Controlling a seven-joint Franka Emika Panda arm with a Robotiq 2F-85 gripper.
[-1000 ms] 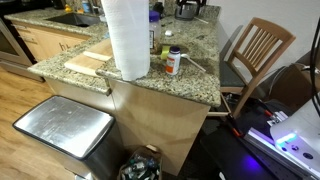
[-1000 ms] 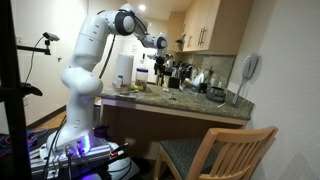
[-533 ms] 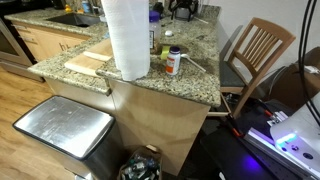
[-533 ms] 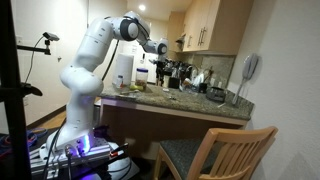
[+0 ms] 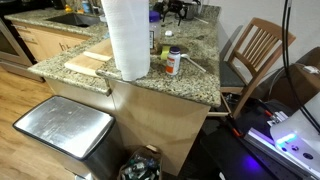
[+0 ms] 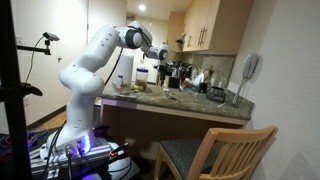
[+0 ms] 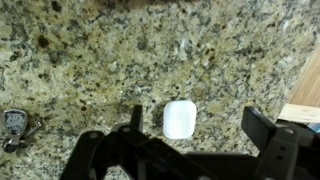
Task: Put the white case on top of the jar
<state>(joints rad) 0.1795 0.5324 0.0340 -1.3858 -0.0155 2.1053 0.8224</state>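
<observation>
Gripper (image 7: 197,120) hangs above the granite counter (image 7: 90,60), jaws wide apart and holding nothing. In the wrist view the case (image 7: 179,119) lies flat on the stone between the fingers (image 7: 136,120), touching neither and nearer one than the other. It is small and plain white, a rounded rectangle with soft corners. In an exterior view the jar (image 5: 173,62) stands upright near the counter's front edge, with a white body, an orange-red band and a dark blue cap. A paper roll (image 5: 127,38) stands just beside the jar. The gripper (image 5: 176,9) hovers well behind the jar, toward the counter's back; the case there is too small to make out.
</observation>
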